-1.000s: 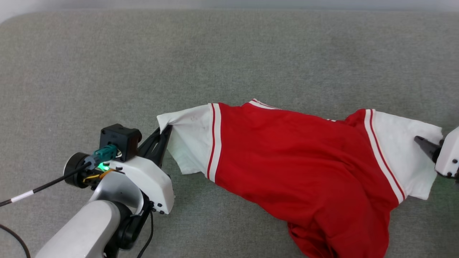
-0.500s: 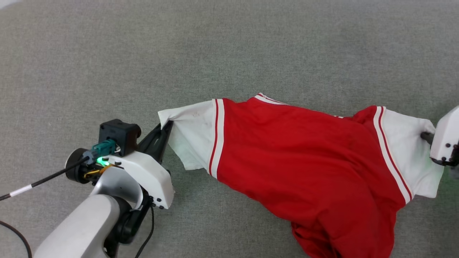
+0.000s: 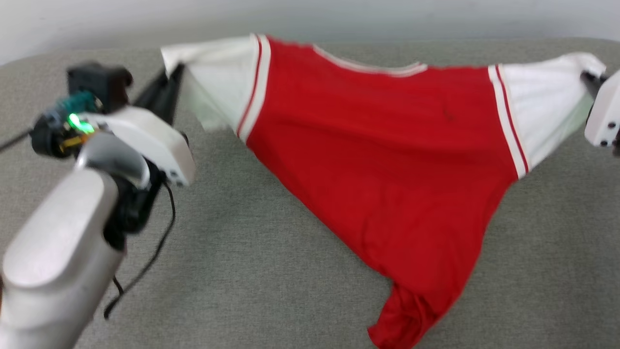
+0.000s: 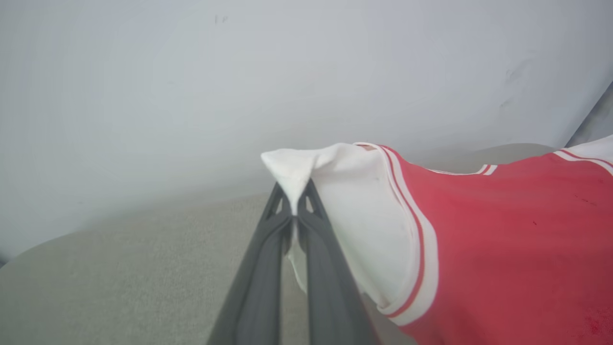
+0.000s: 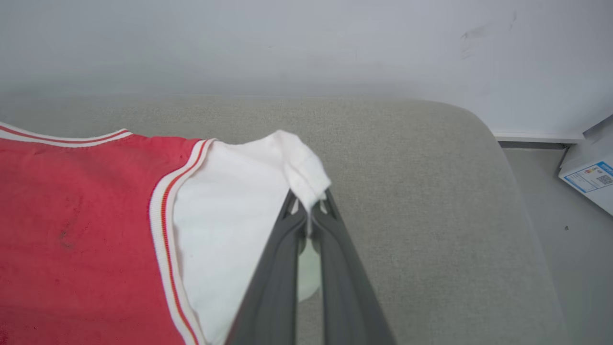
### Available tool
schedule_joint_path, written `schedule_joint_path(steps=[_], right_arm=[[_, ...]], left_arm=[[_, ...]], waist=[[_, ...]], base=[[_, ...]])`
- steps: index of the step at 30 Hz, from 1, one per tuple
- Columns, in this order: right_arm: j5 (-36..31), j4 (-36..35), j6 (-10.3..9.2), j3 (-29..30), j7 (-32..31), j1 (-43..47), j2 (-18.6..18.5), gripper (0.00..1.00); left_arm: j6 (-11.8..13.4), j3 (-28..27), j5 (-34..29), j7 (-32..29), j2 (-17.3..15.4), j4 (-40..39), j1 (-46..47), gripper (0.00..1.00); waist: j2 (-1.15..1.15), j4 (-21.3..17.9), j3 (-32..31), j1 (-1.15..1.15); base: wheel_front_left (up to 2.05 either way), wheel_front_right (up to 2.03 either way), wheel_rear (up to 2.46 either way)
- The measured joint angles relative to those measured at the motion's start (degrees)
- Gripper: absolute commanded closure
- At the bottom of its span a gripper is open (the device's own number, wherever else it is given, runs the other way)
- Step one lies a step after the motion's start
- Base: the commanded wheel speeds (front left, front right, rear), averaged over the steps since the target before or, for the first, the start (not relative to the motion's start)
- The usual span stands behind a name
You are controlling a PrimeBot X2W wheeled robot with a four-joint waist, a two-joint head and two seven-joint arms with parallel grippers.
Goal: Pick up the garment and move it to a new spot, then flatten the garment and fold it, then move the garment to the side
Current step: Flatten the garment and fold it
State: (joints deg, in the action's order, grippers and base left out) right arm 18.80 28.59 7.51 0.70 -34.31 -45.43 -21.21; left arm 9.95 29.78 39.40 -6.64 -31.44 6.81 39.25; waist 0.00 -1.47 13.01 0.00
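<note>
Red garment (image 3: 387, 145), strung between left end effector (image 4: 293, 194), right end effector (image 5: 309, 197)

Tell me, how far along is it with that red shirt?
Early on. Done: the left claw is shut on one white sleeve and the right claw on the other. In hand: the garment hangs stretched between them, its lower end drooping toward the grey cushion. Left: setting it down in a new spot, flattening it, folding it and moving it aside.
</note>
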Motion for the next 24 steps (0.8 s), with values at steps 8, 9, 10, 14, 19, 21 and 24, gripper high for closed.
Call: schedule_joint_path(steps=[8,9,10,14,19,21,24], right_arm=[[-1.74,1.93,0.0,-2.49,8.72,-13.15,0.04,1.0],[-2.03,2.12,0.0,-2.96,10.04,-15.08,-0.03,1.0],[-2.46,2.27,0.0,-3.33,11.49,-17.16,-0.11,1.0],[-3.6,3.2,0.0,-4.74,16.21,-25.29,-0.1,1.0],[-4.8,4.9,0.0,-6.54,22.17,-34.41,0.02,1.0],[-5.14,5.43,0.0,-7.84,24.23,-37.87,0.02,1.0],[-5.27,6.68,0.0,-9.56,26.58,-42.49,0.2,1.0]], left_arm=[[-3.25,-2.74,-1.47,4.8,2.89,13.67,17.56,1.0],[-3.55,-3.07,-1.62,5.13,3.19,15.27,20.07,1.0],[-3.97,-3.26,-2.1,5.69,3.36,16.81,22.71,1.0],[-4.9,-3.94,-4.33,8.08,3.58,22.5,33.25,1.0],[-5.43,-4.65,-6.13,11.61,3.85,27.89,43.0,1.0],[-5.98,-4.79,-6.73,12.96,3.93,29.28,46.8,1.0],[-6.95,-4.74,-7.54,14.0,3.9,31.09,51.41,1.0]], waist=[[0.0,-1.88,0.47,0.0],[0.0,-1.96,0.96,0.0],[0.0,-2.04,1.54,0.0],[0.0,-2.45,4.39,0.0],[0.0,-3.06,7.64,0.0],[0.0,-3.26,8.9,0.0],[0.0,-3.54,10.8,0.0]], base=[[0.0,0.0,0.0],[0.0,0.0,0.0],[0.0,0.0,0.0],[0.0,0.0,0.0],[0.0,0.0,0.0],[0.0,0.0,0.0],[0.0,0.0,0.0]])
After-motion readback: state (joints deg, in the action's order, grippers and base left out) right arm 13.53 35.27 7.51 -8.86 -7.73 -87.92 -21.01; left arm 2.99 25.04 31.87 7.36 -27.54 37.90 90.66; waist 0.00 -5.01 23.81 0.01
